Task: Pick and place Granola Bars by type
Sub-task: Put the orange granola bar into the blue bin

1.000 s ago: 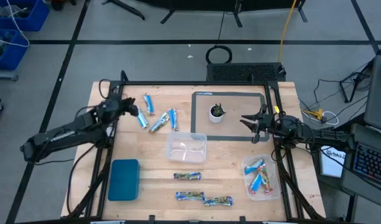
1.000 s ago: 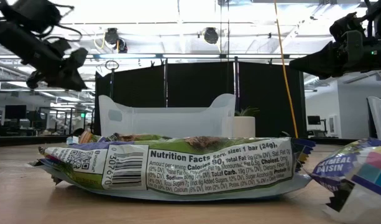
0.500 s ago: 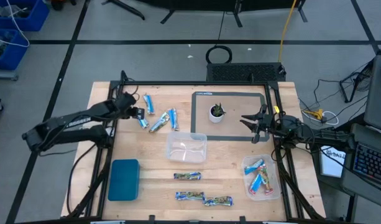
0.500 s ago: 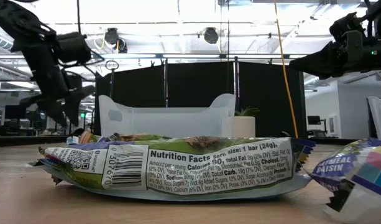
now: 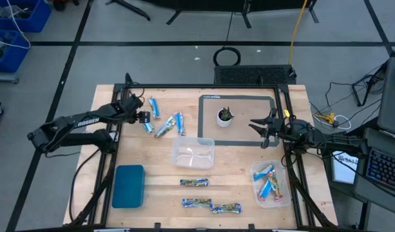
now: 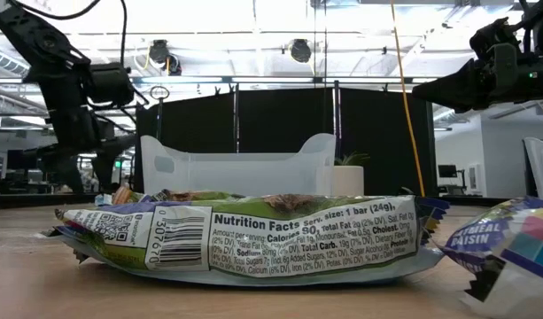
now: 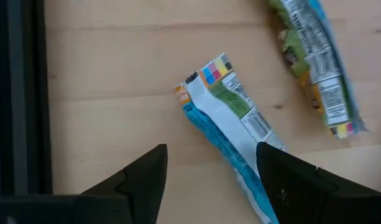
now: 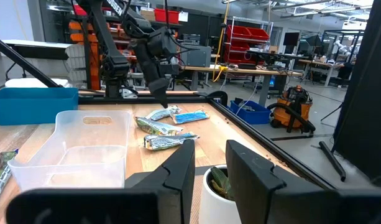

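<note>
The left tool (image 5: pixel 143 116) hung with its jaws spread wide at the bench's (image 5: pixel 158 174) far left, just over a blue granola bar (image 7: pixel 224 121) lying flat between its fingertips, nothing held, other bars (image 5: pixel 170 124) just right.

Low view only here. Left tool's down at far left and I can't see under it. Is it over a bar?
Observer: Yes. The left tool is open, and a blue bar lies flat on the wood under its spread fingers, not gripped.
Operator: Anything crowding it?
Observer: A second bar lies nearby, apart from the first and not touching it.
Operator: Right tool?
Observer: The right tool hangs over the grey mat's edge, beside the plant pot.
</note>
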